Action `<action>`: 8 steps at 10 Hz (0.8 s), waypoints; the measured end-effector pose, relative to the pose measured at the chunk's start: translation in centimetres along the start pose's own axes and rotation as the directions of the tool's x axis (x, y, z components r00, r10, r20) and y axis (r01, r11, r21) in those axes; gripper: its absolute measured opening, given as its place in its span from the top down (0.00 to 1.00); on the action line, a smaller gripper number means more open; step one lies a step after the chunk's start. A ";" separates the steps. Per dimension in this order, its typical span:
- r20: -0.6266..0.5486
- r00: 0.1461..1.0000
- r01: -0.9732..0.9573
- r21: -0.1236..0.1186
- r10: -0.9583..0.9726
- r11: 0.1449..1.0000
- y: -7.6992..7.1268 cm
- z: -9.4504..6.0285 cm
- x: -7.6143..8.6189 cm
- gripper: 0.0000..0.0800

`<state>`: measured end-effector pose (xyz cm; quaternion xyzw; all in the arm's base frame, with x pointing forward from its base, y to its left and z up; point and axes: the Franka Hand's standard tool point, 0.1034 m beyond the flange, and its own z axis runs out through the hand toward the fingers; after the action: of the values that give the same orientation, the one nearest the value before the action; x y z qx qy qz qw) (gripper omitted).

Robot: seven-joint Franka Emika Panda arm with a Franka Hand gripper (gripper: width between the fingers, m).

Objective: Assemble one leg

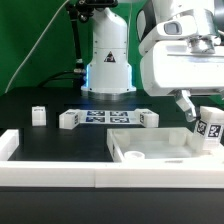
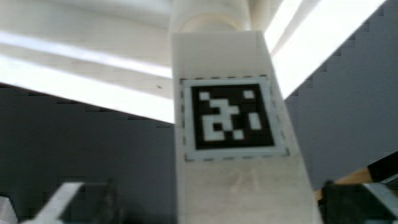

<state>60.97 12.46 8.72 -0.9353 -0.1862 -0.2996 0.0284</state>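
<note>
My gripper (image 1: 197,113) is open around a leg (image 1: 208,125), a short white post with a black-and-white tag, tilted over the right end of the white square panel (image 1: 140,151) with a raised rim. In the wrist view the leg (image 2: 228,120) fills the middle, its tag facing the camera, and the gripper (image 2: 222,205) has dark fingers (image 2: 71,200) on either side of it. The panel (image 2: 89,70) shows blurred behind the leg. I cannot tell whether the leg's lower end touches the panel.
Three more legs stand on the black table: one (image 1: 38,115) at the exterior view's left, one (image 1: 68,119) and one (image 1: 148,118) at the ends of the marker board (image 1: 105,117). The arm's base (image 1: 108,65) stands behind. A white rail (image 1: 50,172) runs along the front.
</note>
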 end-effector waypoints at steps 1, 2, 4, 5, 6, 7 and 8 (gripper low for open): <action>0.000 1.000 0.000 0.000 0.000 1.000 0.0 0.0 0.0 0.22; 0.000 1.000 0.000 0.000 0.000 1.000 0.0 0.0 0.0 0.19; 0.000 1.000 0.000 0.000 0.000 1.000 0.0 0.0 0.0 0.19; 0.000 1.000 0.000 0.000 0.000 1.000 0.0 0.0 0.0 0.19; -0.002 1.000 0.000 0.000 0.000 1.000 0.0 -0.1 0.1 0.19; -0.010 1.000 0.002 -0.003 -0.002 1.000 0.1 -0.4 0.6 0.19; 0.003 1.000 0.004 -0.003 -0.004 1.000 0.3 -0.5 0.7 0.19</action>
<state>61.33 12.29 9.51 -0.9354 -0.1876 -0.2987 0.0263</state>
